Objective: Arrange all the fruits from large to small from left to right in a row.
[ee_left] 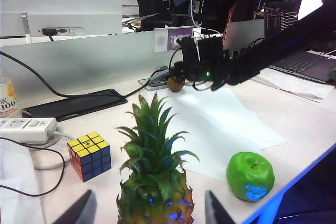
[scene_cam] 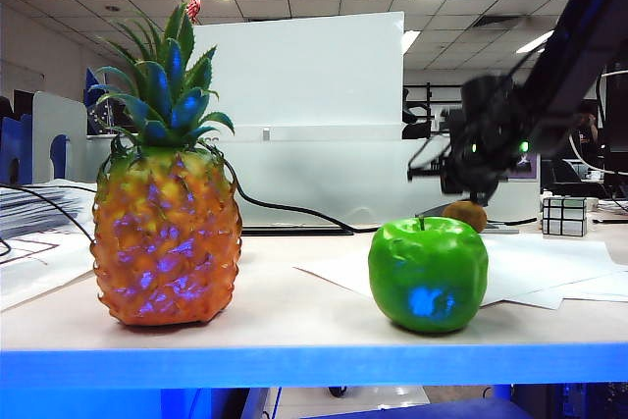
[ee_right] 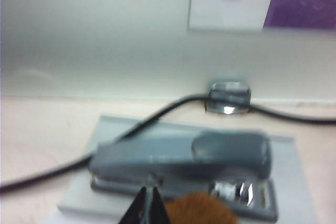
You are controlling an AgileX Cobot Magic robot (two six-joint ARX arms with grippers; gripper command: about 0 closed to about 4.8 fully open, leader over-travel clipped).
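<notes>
Right gripper point(ee_left: 177, 80) shut above kiwi point(scene_cam: 465, 214) at table's far side behind apple point(scene_cam: 428, 274); pineapple point(scene_cam: 167, 242) left. Left gripper point(ee_left: 144, 211) partly open, empty, over pineapple. We judge kiwi light, stiff, roundish: grip across middle

A large orange-yellow pineapple point(scene_cam: 166, 237) with a spiky green crown was seen standing upright at the left of the table's front edge. A glossy green apple point(scene_cam: 428, 274), stem up, was set to its right, well apart. A small brown kiwi point(scene_cam: 465, 214) was seen farther back, beneath the right gripper point(scene_cam: 469, 193), partly hidden.
</notes>
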